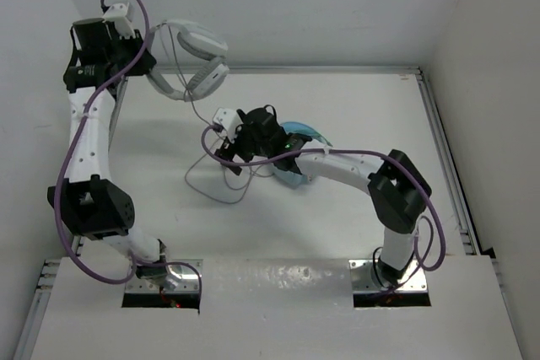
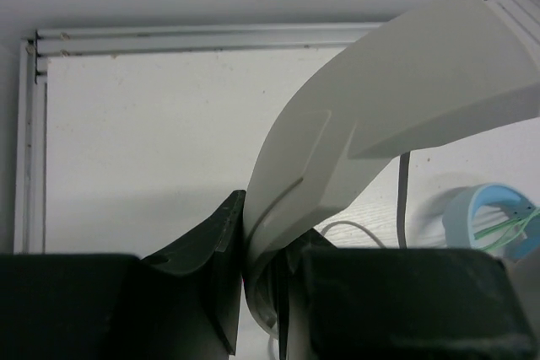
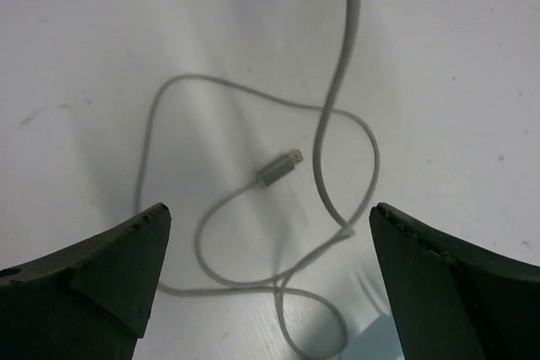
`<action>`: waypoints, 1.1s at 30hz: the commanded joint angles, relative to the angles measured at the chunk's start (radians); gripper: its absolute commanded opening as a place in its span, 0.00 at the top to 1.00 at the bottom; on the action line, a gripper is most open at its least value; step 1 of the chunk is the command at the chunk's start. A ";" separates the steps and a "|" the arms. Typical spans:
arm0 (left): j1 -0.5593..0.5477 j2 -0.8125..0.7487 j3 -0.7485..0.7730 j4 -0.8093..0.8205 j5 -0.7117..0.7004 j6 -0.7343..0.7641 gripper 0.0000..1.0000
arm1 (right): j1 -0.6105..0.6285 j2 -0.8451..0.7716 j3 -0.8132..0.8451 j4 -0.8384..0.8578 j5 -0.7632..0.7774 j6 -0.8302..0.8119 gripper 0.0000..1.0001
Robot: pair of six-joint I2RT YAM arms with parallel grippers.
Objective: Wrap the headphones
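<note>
The white-and-grey headphones (image 1: 192, 61) hang in the air at the back left, held by their headband in my left gripper (image 1: 143, 63). In the left wrist view the headband (image 2: 371, 115) is pinched between the shut jaws of the left gripper (image 2: 261, 267). Their thin whitish cable (image 1: 205, 176) trails down and lies in loose loops on the table. My right gripper (image 1: 226, 151) is open above those loops. In the right wrist view the right gripper (image 3: 270, 225) frames the cable (image 3: 325, 124) and its grey plug (image 3: 281, 168), touching neither.
A light blue round container stands on the table under the right arm's wrist; it also shows in the left wrist view (image 2: 492, 221). A metal rail (image 1: 439, 124) edges the table at the back and right. White walls stand close behind and left.
</note>
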 commanded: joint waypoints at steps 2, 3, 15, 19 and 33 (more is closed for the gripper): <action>0.014 -0.019 0.174 -0.021 0.064 -0.016 1.00 | -0.062 0.010 -0.078 0.161 -0.018 -0.007 0.01; 0.015 -0.014 0.214 -0.035 0.063 -0.014 1.00 | -0.085 0.019 -0.103 0.207 -0.031 0.009 0.01; 0.026 -0.006 0.262 -0.080 0.139 -0.031 1.00 | -0.138 0.206 -0.275 0.772 -0.215 0.270 0.39; 0.028 -0.023 0.243 -0.080 0.217 -0.031 1.00 | -0.175 0.298 -0.254 0.990 -0.303 0.473 0.93; 0.044 -0.040 0.277 -0.073 0.320 -0.102 1.00 | -0.134 0.444 0.015 0.771 -0.459 0.521 1.00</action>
